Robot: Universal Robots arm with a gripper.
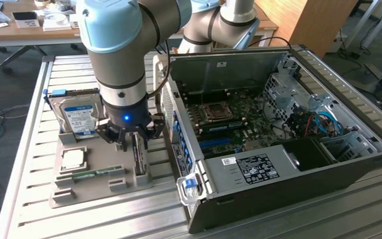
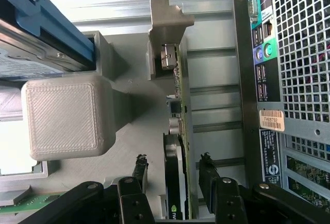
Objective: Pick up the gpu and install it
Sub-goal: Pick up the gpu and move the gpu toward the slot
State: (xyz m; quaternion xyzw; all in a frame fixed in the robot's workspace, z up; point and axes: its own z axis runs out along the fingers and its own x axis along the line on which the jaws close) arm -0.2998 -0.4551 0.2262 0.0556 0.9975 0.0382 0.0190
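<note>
Where it stands on edge in the gray holder (image 1: 88, 191) on the worktop (image 1: 32, 149), left of centre in the exterior view, the gpu (image 1: 139, 157) (image 2: 175, 180) is thin, with a green board edge, dark cover and silver connectors. The jaws straddle it wide open, gripping nothing.

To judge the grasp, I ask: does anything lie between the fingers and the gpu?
No. In the wrist view, the gpu stands between the open fingers, a bare gap on each side.
</note>
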